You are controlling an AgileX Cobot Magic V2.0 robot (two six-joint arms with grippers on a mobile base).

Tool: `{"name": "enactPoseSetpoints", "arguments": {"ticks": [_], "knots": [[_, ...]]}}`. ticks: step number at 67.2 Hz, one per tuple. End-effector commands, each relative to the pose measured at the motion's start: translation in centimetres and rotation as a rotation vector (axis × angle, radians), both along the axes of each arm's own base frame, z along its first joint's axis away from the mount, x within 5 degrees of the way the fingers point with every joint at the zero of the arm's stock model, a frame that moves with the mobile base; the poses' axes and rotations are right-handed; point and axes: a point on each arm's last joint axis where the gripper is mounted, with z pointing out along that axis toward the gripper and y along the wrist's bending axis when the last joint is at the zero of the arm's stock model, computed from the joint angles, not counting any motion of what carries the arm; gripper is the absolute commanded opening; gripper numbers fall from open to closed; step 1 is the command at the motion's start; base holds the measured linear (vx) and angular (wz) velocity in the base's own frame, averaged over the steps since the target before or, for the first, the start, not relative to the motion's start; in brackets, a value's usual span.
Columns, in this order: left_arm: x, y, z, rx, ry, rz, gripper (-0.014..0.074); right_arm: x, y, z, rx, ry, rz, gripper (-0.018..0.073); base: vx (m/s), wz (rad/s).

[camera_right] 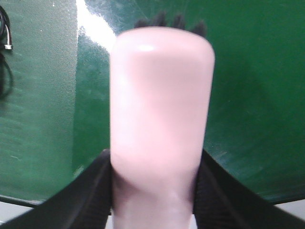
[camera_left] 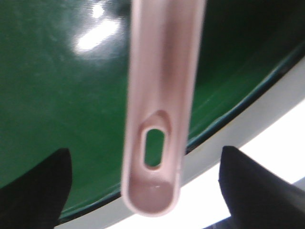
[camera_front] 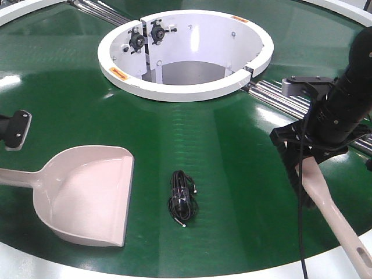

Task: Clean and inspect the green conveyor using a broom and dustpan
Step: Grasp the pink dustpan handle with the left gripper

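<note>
The dustpan (camera_front: 81, 197) lies flat on the green conveyor (camera_front: 232, 139) at the near left, scoop mouth facing right, and its hollow shows only smooth pink plastic. A coiled black cable (camera_front: 182, 196) rests on the belt near the pan's front lip, outside it and not touching. The left gripper (camera_left: 144, 157) hovers over the slotted end of the dustpan's handle with its fingers spread wide, clear of the plastic on both sides. The right gripper (camera_right: 155, 160) pinches the broom (camera_front: 331, 215) tightly, handle trailing toward the near rim. The bristles point at the belt, though contact is hard to judge. Inside the central white ring (camera_front: 186, 90), two black knobs (camera_front: 156, 32) sit on the inner wall.
</note>
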Motion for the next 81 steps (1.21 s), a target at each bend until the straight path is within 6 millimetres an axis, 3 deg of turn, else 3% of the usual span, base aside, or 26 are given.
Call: {"name": "enactPoseSetpoints", "arguments": {"ticks": [1,32,44,59,81], "knots": [[0.0,0.1,2.0,0.011,-0.037,0.017,0.0584,-1.0,-0.3,2.2,0.008,-0.021,0.005,-0.0003,0.00,0.00],[0.8,0.2,0.1,0.006,-0.006,0.119,0.0560,-1.0,-0.3,2.2,0.008,-0.021,0.005,-0.0003,0.00,0.00],[0.8,0.2,0.1,0.005,-0.006,0.119,0.0389,-1.0,-0.3,2.2,0.008,-0.021,0.005,-0.0003,0.00,0.00],[0.8,-0.4,0.1,-0.002,-0.007,0.107,-0.0009,-1.0,-0.3,2.2,0.008,-0.021,0.005,-0.0003,0.00,0.00],[0.8,-2.3,0.7,0.024,-0.025,0.038,-0.0008,-1.0,-0.3,2.2,0.008,-0.021,0.005,-0.0003,0.00,0.00]]}}
